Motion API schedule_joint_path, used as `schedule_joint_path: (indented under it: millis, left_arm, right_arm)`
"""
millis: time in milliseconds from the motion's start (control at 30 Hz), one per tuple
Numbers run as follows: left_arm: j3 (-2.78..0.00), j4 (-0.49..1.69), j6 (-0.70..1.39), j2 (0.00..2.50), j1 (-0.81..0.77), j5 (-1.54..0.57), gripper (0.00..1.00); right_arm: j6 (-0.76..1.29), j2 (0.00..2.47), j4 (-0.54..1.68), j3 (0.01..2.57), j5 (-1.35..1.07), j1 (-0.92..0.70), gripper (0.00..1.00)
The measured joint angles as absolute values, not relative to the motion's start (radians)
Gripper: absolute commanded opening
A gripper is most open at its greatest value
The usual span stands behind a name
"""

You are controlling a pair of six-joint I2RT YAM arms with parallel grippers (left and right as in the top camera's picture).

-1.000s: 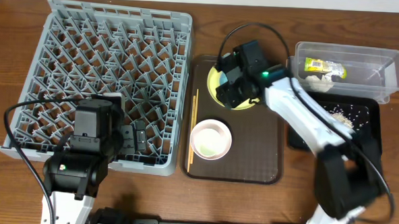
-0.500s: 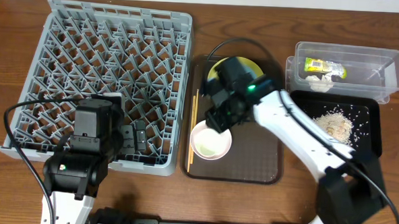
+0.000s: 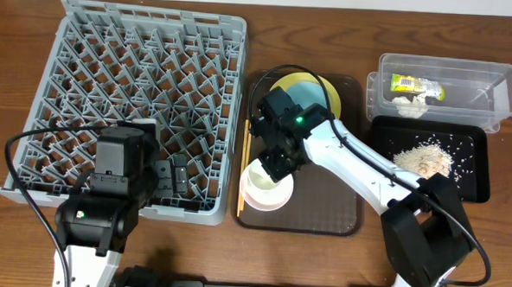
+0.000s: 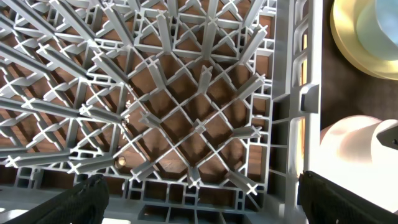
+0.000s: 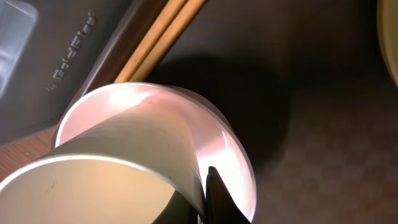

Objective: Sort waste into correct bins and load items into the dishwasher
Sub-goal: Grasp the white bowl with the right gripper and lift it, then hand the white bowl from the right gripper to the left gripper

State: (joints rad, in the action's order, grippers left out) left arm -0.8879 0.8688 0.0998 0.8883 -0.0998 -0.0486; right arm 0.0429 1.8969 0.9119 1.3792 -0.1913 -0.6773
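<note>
– While the right arm works over the serving tray, how much of the sorting looks done?
– Waste looks finished. The wrapper (image 3: 412, 84) and tissue (image 3: 407, 103) lie in the clear tub (image 3: 492, 89). Rice scraps (image 3: 415, 156) are heaped in the black tray (image 3: 466, 179) just in front of it.
– And the dishes?
– None shows in the rack (image 3: 147, 61), though the left arm covers 1 corner. On the brown serving tray (image 3: 323, 203), the plate (image 3: 330, 90) sits at the back with the blue bowl (image 3: 317, 96) on it. The white bowl (image 3: 267, 194) is at the front and the chopsticks (image 3: 245, 160) lie along the left edge. A white cup is just above the white bowl. Loading, I judge, is all ahead.
– What are the grippers doing?
– The right gripper (image 3: 272, 166) is at the white cup's rim. Its wrist view shows 1 dark finger (image 5: 217, 202) inside against the wall, its partner in view outside it. I read that as a pinch on the rim. The left gripper (image 4: 200, 186) hangs over the rack's near corner, jaws wide apart, holding nothing.
– Describe the surfaces.
– The rack is rigid grey plastic, square, a lattice of crossed ribs and upright pegs with wood showing through. The white bowl is smooth, glossy, round and thin-walled, probably slippery. The chopsticks are thin, straight, pale wood. The tub is transparent with rounded corners. The serving tray is matte with a fine woven-looking grain.
</note>
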Motion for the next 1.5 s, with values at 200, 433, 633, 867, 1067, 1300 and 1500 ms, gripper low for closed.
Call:
schedule_joint_path:
  millis: [200, 433, 633, 867, 1067, 1300, 1500]
  left_arm:
    - [-0.888, 0.863, 0.100, 0.888, -0.100, -0.081, 0.98]
    - [-0.888, 0.723, 0.165, 0.933, -0.100, -0.303, 0.97]
    - [-0.889, 0.494, 0.269, 1.079, -0.100, -0.633, 0.86]
    - [-0.891, 0.044, 0.414, 1.240, -0.100, -1.075, 0.51]
    - [-0.892, -0.249, 0.633, 1.318, -0.131, -1.234, 0.44]
    - [-0.892, -0.368, 0.759, 1.340, -0.227, -1.243, 0.59]
    - [-0.892, -0.370, 0.784, 1.339, -0.284, -1.178, 0.77]
  right_arm:
    - [0.044, 1.834, 0.954, 1.399, -0.182, -0.564, 0.01]
    - [0.080, 1.628, 0.932, 1.451, -0.204, -0.337, 0.01]
    - [0.097, 1.604, 0.931, 1.460, -0.455, -0.177, 0.01]
    - [0.095, 1.629, 0.889, 1.456, -0.761, -0.144, 0.01]
    - [0.099, 1.629, 0.753, 1.456, -1.011, -0.144, 0.01]
    - [0.105, 1.629, 0.678, 1.456, -1.185, -0.143, 0.01]
    - [0.107, 1.629, 0.667, 1.456, -1.271, -0.144, 0.01]
